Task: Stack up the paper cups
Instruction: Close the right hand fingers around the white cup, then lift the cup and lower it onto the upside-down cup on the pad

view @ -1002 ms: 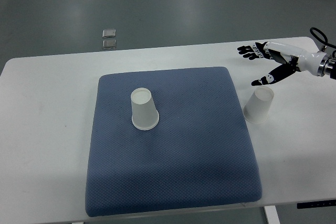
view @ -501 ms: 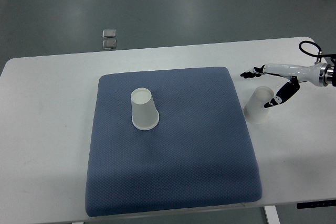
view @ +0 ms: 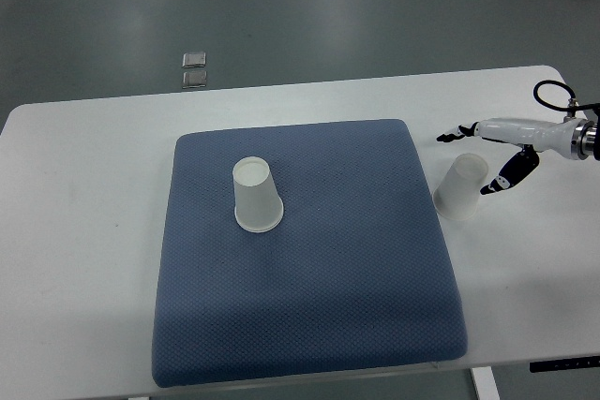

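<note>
you have a white table (view: pixel 84 231) with a blue mat (view: pixel 309 306) laid across its middle. one paper cup (view: pixel 257 196) stands upside down on the mat, left of the mat's centre, with its wide rim resting on the cloth. a second paper cup (view: pixel 462 187) stands upside down on the bare table, just beside the mat's right edge. your right hand (view: pixel 492 152) comes in from the right edge and sits at this second cup: its fingers (view: pixel 455 132) are spread, some reaching out beyond the cup's far side and a dark-tipped one (view: pixel 511 173) lying just beside the cup's right wall. the hand is open and holds nothing; whether it touches the cup cannot be told. beyond the table, two small square plates (view: pixel 195 70) lie on the grey floor (view: pixel 375 7).
</note>
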